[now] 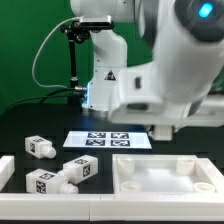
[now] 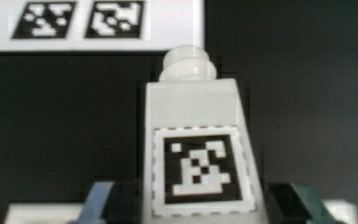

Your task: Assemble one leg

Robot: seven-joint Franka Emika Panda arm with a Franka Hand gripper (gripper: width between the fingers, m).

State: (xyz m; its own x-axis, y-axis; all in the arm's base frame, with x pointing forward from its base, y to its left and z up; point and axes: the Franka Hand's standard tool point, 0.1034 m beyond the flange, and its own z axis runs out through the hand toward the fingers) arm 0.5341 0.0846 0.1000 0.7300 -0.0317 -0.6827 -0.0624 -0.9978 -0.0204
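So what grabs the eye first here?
The tagged leg fills the wrist view, framed by the pincer. In the exterior view, the big white arm looms above the marker board, with three more legs at that view's left.

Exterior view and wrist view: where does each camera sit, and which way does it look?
Exterior view: off the arm, facing across the table at the marker board and the arm.
Wrist view: on the wrist, looking down at a leg; both jaws show, flanking it.
Shared: the marker board.
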